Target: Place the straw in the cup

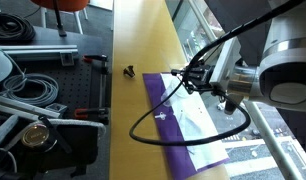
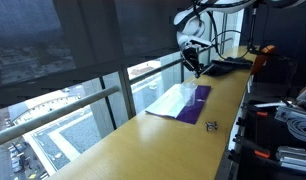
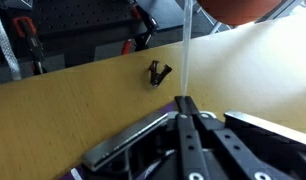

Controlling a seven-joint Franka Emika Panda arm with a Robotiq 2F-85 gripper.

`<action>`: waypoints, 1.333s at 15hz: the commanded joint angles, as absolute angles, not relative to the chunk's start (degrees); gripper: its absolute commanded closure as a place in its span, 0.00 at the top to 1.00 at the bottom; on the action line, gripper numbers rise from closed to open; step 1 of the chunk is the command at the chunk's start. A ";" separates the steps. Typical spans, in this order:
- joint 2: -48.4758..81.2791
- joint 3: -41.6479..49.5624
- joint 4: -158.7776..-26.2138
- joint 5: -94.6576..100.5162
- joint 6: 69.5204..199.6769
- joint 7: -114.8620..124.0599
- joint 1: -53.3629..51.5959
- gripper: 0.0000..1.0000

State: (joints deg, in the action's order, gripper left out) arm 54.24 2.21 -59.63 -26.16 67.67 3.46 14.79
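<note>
The straw (image 3: 185, 50) is grasped in the clenched claw (image 3: 186, 104) and projects beyond the fingertips, held above the desk (image 1: 143, 30) near the purple cloth (image 2: 196, 100). The cup can be made out against the cloth, and its rim should be located first. The straw's free end should then be centred over the opening, lowered steadily and released. The desk is narrow, bounded by window glass on 1 side and an open edge opposite. The small black object (image 3: 158, 72) lies apart.
</note>
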 commanded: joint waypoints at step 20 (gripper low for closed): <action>59.81 0.97 -52.79 -26.48 65.83 5.49 16.01 0.00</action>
State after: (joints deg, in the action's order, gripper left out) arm 57.75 2.13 -56.75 -26.16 67.55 3.59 15.28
